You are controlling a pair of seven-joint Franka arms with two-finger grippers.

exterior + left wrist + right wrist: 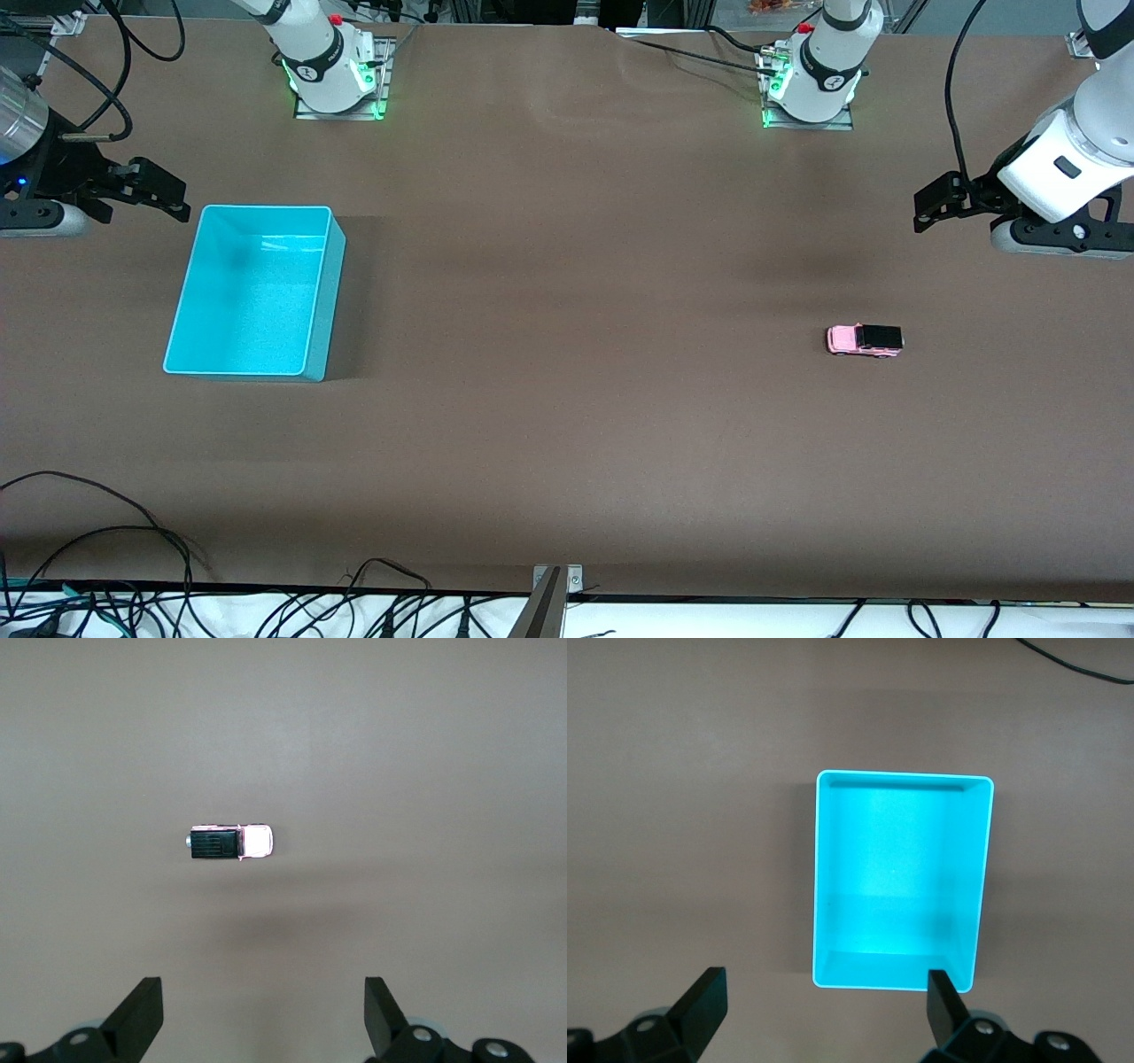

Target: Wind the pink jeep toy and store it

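Tiny light-pink toy jeep with black roof [865, 339] lay untouched, likely light and rigid, best pinched across its sides; left gripper [927, 211] and right gripper [168, 197] hovered, fingers spread apart; empty turquoise plastic bin [322, 301] waited.

A wide worktop covered in a matte brown sheet [567, 425] fills nearly the whole front view. The covering has a faint crease and a slight ripple near the worktop's edge where the bases stand. Soft, even light from above leaves pale bands and blurred darker patches across the brown surface. Along the worktop's edge nearest the front camera runs a white strip [709, 620], strewn with loose black cables [115, 567] that gather at the corner toward the right arm's end. A small grey metal bracket [556, 580] sits mid-edge there.
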